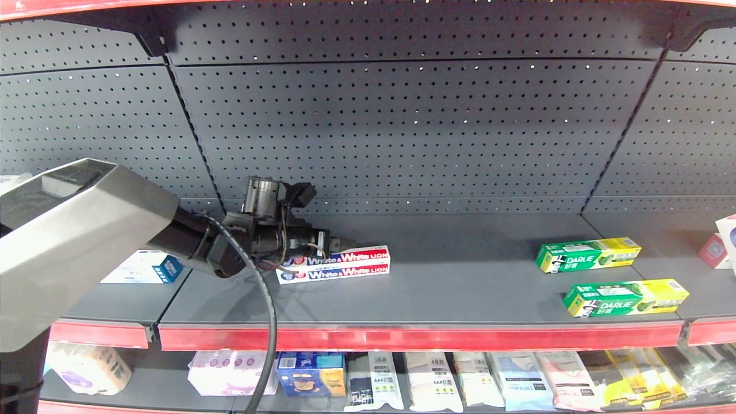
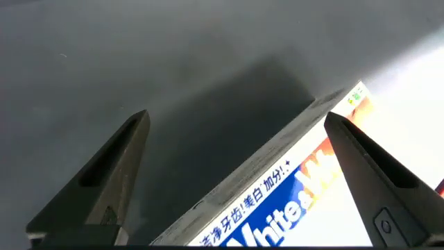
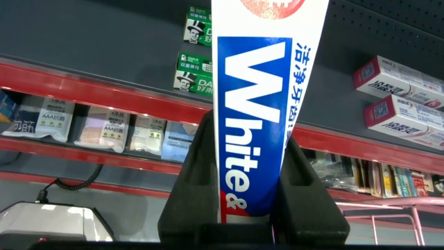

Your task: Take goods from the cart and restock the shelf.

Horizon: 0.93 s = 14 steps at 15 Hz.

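Observation:
Two white toothpaste boxes [image 1: 336,264] lie side by side on the grey shelf [image 1: 460,276], left of centre. My left gripper [image 1: 336,248] hovers at their left end, and my left gripper [image 2: 237,119] stands open with its fingers [image 2: 118,180] wide apart. One white box [image 2: 277,201] lies on the shelf between them, close to one finger. My right gripper [image 3: 253,173] is shut on another white and blue toothpaste box [image 3: 257,104], which stands up between its fingers, away from the shelf front.
Two green toothpaste boxes [image 1: 586,255] [image 1: 624,297] lie at the shelf's right. A blue-white box [image 1: 144,267] sits on the left bay and a pink box [image 1: 716,250] at far right. The red shelf lip [image 1: 420,336] runs along the front, with packets [image 1: 431,379] on the shelf below.

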Tool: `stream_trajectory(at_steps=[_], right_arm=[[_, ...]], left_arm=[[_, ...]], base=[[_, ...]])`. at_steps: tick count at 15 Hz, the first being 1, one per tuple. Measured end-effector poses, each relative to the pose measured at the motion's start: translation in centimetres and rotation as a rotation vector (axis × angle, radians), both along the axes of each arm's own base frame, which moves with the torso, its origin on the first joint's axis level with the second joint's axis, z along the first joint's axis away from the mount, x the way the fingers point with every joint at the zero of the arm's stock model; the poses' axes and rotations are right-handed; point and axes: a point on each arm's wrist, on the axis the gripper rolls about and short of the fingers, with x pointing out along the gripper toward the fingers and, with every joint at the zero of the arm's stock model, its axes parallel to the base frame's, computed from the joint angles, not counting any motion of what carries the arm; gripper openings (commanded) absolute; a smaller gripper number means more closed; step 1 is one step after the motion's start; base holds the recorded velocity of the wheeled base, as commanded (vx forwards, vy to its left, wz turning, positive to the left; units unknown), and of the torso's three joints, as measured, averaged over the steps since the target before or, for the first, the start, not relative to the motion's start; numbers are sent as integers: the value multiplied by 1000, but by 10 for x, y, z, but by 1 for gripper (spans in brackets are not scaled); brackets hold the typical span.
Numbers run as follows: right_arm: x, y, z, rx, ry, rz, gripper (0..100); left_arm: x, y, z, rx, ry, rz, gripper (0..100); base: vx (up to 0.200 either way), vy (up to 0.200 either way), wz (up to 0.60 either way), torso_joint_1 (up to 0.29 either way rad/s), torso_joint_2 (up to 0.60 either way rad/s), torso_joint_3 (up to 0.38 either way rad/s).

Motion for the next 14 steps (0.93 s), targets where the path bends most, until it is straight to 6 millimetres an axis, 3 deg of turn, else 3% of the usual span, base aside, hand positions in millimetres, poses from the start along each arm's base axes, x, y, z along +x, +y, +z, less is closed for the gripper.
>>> stream_trajectory(at_steps=[14], right_arm=[[-6, 0, -3, -26, -7, 3, 0]], left_arm=[[-1, -9, 7, -178, 29, -171, 100]], base=[[0, 0, 0, 0, 0, 0]])
